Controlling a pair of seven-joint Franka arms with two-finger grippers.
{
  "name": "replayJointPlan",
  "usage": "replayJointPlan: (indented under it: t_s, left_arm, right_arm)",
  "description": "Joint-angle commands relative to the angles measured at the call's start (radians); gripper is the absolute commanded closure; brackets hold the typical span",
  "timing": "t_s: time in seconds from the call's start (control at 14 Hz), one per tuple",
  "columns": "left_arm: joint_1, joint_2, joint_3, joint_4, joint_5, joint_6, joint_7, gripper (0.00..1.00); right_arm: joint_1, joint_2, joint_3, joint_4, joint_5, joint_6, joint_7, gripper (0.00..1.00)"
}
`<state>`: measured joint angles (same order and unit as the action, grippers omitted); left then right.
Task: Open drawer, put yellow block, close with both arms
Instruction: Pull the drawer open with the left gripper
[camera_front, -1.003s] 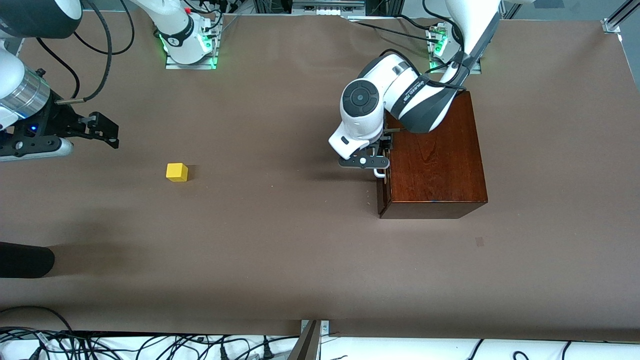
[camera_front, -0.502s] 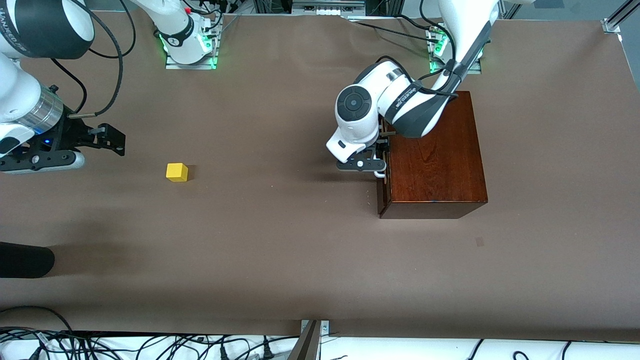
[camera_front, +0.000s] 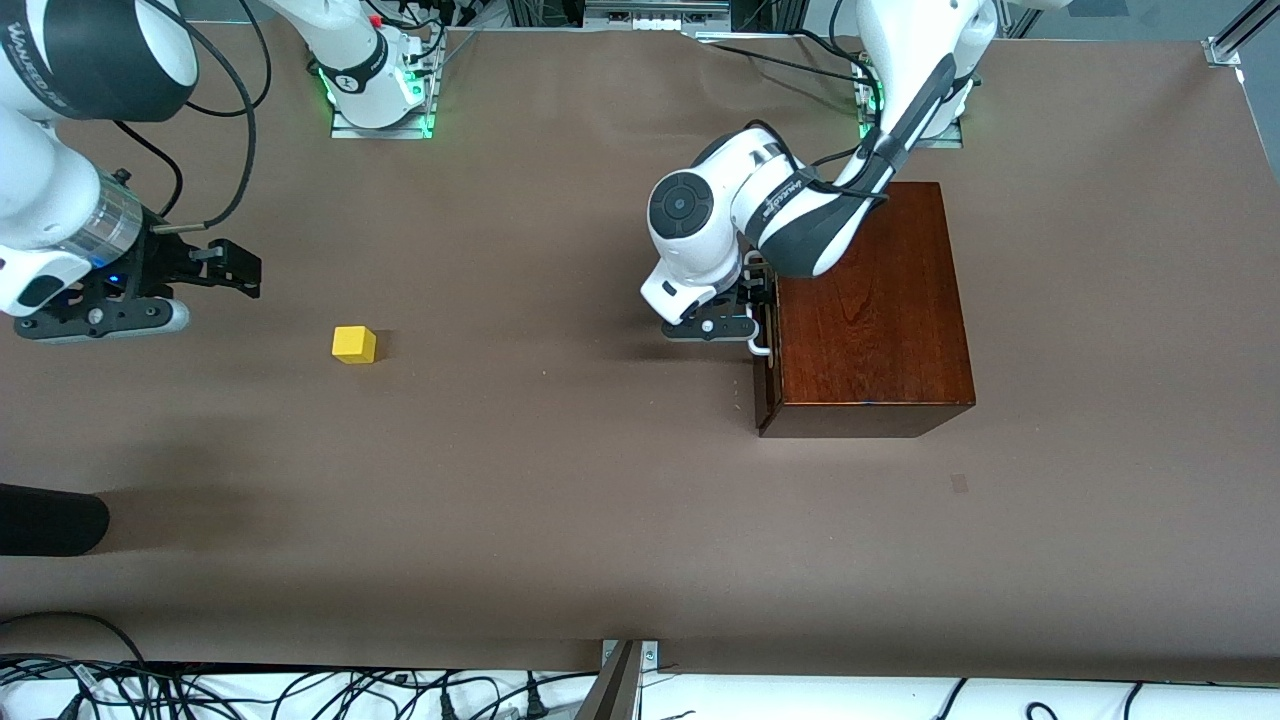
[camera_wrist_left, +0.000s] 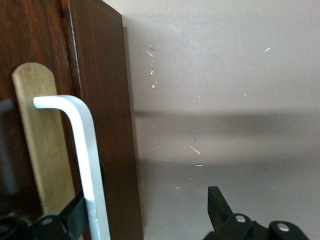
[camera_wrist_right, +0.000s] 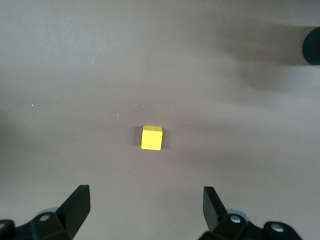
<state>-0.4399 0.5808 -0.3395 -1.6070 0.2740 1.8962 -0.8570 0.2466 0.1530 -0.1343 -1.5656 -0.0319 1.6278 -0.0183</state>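
The dark reddish-brown wooden box (camera_front: 870, 310) stands toward the left arm's end of the table. Its drawer looks shut, with the white bar handle (camera_front: 760, 343) on its front. My left gripper (camera_front: 757, 310) is at that front. In the left wrist view the left gripper (camera_wrist_left: 147, 212) is open around the handle (camera_wrist_left: 85, 150), one finger tucked between handle and drawer front (camera_wrist_left: 102, 100). The yellow block (camera_front: 354, 344) lies on the table toward the right arm's end. My right gripper (camera_front: 245, 272) is open in the air close by; the right wrist view shows the right gripper (camera_wrist_right: 145, 205) empty above the block (camera_wrist_right: 151, 137).
A dark rounded object (camera_front: 50, 520) lies at the table edge at the right arm's end, nearer the front camera than the block. Cables (camera_front: 200, 690) run along the near edge. Bare brown table (camera_front: 560, 420) lies between block and box.
The right arm has moved its open gripper closer to the yellow block. The left arm's wrist has shifted slightly at the drawer front. Box and block have not moved.
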Motion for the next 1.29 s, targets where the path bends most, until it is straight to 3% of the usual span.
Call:
replayJointPlan:
  t_s: [0.0, 0.79, 1.22]
  left_arm:
    - [-0.014, 0.005, 0.005, -0.004, 0.028, 0.021, -0.028, 0.00]
    - [-0.075, 0.057, 0.002, 0.021, 0.027, 0.155, -0.137, 0.00]
    - [-0.125, 0.111, 0.004, 0.091, 0.033, 0.155, -0.209, 0.00]
  right_arm:
    - [0.007, -0.015, -0.008, -0.027, 0.078, -0.003, 0.012, 0.00]
    - [-0.004, -0.015, -0.011, 0.029, 0.067, -0.011, -0.064, 0.00]
    - [-0.006, -0.020, -0.021, 0.016, 0.060, -0.029, -0.058, 0.00]
